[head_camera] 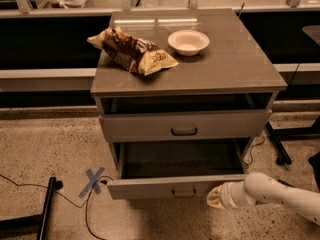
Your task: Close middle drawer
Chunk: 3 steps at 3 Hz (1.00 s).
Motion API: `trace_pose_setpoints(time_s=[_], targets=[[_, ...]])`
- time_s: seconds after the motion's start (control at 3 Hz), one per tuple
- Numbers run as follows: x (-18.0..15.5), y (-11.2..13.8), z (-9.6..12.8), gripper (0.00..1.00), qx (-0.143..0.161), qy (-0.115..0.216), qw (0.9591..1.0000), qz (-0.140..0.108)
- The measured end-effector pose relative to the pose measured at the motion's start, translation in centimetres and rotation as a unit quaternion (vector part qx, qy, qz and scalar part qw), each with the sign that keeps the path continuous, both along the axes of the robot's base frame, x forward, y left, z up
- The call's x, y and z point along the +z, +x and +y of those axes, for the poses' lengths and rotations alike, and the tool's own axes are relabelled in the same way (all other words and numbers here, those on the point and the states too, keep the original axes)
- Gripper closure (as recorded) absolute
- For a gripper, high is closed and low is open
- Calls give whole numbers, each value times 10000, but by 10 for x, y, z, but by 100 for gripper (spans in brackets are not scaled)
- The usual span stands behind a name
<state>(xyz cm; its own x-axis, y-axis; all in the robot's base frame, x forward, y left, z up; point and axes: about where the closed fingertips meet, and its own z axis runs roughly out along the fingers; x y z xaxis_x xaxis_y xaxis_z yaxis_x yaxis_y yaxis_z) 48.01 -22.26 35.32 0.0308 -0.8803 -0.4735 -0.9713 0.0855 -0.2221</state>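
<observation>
Grey-brown cabinet surface [235,64]. A crumpled snack bag [132,51] lies toward its left edge; a pale bowl [188,41] sits near the back edge. The robot's hand [218,198] hangs low, below the front right corner.

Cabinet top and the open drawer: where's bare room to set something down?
Grey cabinet top: bare along the front edge and the whole right side, past the white bowl. Crowded back-left, where the crumpled brown-yellow chip bag lies beside the bowl. The pulled-out middle drawer looks bare inside; the white gripper sits by its front's right end.
</observation>
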Motion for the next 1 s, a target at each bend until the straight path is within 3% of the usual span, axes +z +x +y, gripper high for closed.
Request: trace_pose_setpoints(time_s=[0.33, 0.67, 1.0], targets=[[2, 7, 1, 100, -23, 10, 10000, -54], [20, 66, 11, 100, -226, 96, 9983, -531], [30, 91, 13, 100, -335, 73, 9967, -736]])
